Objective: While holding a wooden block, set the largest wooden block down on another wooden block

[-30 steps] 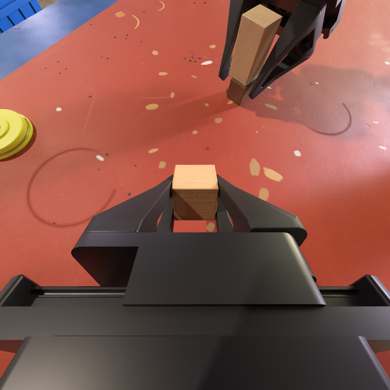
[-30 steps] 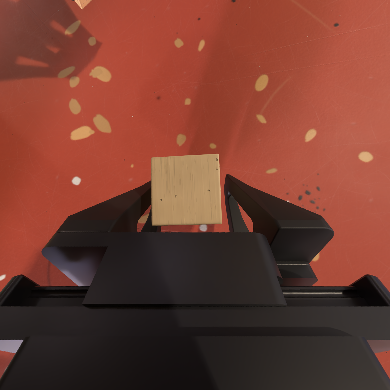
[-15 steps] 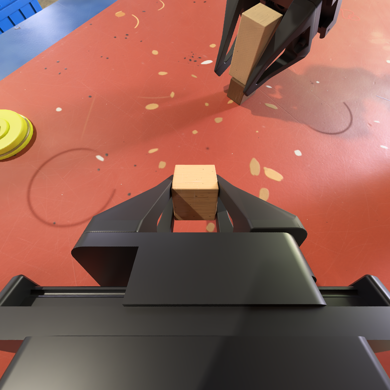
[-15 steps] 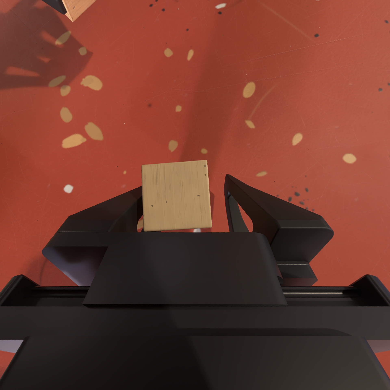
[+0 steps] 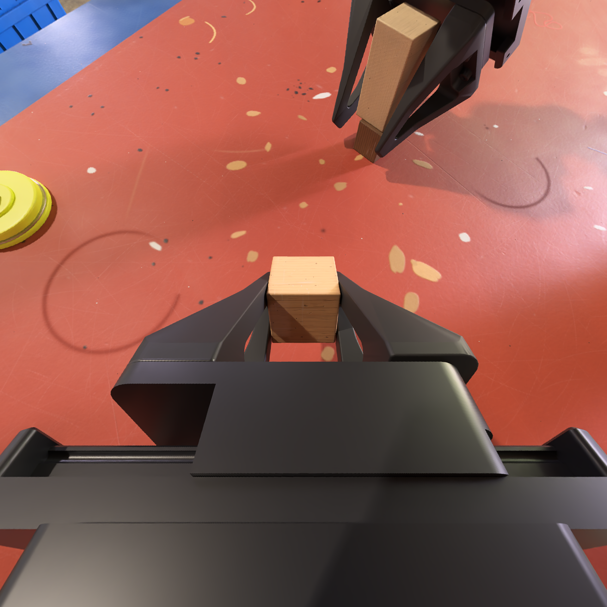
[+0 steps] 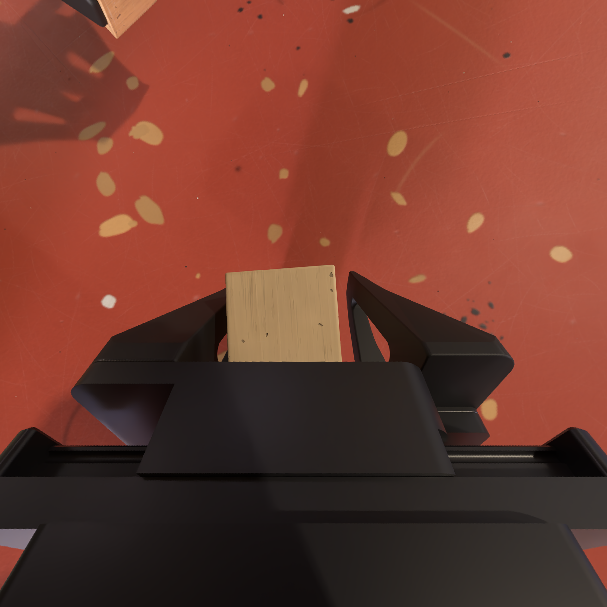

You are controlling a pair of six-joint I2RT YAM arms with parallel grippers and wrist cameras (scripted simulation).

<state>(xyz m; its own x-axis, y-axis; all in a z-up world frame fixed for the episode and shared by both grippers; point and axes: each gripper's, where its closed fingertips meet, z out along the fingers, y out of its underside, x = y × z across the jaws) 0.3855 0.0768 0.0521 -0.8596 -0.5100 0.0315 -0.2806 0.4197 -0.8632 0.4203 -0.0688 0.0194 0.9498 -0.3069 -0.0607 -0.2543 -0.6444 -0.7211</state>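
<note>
In the left wrist view, my left gripper point(image 5: 303, 285) is shut on a small light wooden cube point(image 5: 303, 299) and holds it above the red table. Far ahead on the right, the tall largest wooden block point(image 5: 394, 65) stands upright on a small darker wooden block point(image 5: 366, 141) that rests on the table. My right gripper point(image 5: 359, 138) straddles the tall block with its fingers spread. In the right wrist view I look down on the tall block's top face point(image 6: 282, 315). My right gripper point(image 6: 285, 285) is open, with a gap at the right finger point(image 6: 377, 305). The left gripper's cube point(image 6: 128, 16) shows at the top left.
A yellow disc point(image 5: 19, 207) lies at the left edge of the red table point(image 5: 197, 197). A blue surface point(image 5: 65, 49) and a blue crate point(image 5: 26, 16) are at the far left corner.
My right gripper's jaws have narrowed slightly but are still open around the tall block, which stays standing on the small dark block. My left gripper has not moved.
</note>
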